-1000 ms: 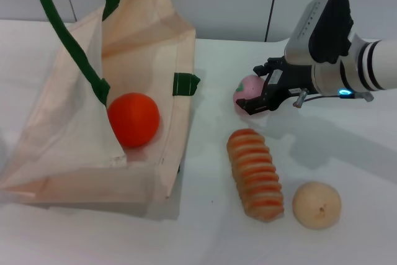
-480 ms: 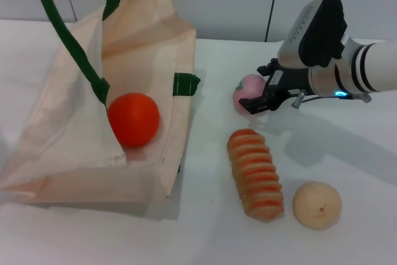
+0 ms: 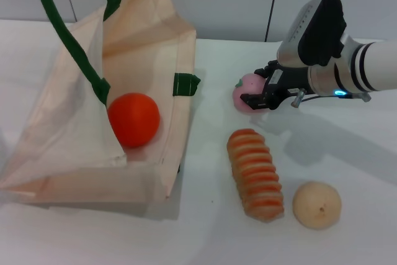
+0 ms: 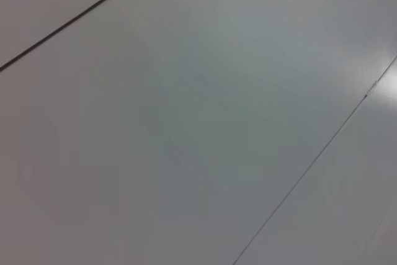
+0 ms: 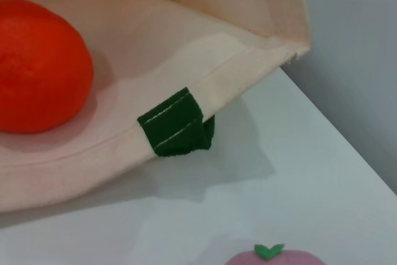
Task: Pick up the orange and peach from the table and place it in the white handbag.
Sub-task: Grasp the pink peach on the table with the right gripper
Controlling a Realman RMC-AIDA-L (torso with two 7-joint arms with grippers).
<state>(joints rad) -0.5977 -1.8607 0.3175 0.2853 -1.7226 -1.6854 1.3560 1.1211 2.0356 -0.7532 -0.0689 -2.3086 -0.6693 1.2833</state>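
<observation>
The orange point(image 3: 133, 119) lies inside the open white handbag point(image 3: 142, 35), which lies on the table at the left with its green handles up; both also show in the right wrist view, orange point(image 5: 37, 66) and handbag point(image 5: 248, 4). The pink peach point(image 3: 242, 89) sits on the table right of the bag's green tab point(image 3: 185, 83). My right gripper point(image 3: 253, 84) is open, with its jaws on either side of the peach, close to it. The peach's leaf mark point(image 5: 271, 251) shows in the right wrist view. The left gripper is out of view.
An orange-striped bread roll point(image 3: 255, 174) lies in front of the peach. A pale beige ball point(image 3: 316, 204) sits to its right near the front. A grey wall stands behind the table. The left wrist view shows only a plain grey surface.
The right gripper's jaws have narrowed around the peach and the arm has shifted slightly. The orange, bag, roll and beige ball have not moved.
</observation>
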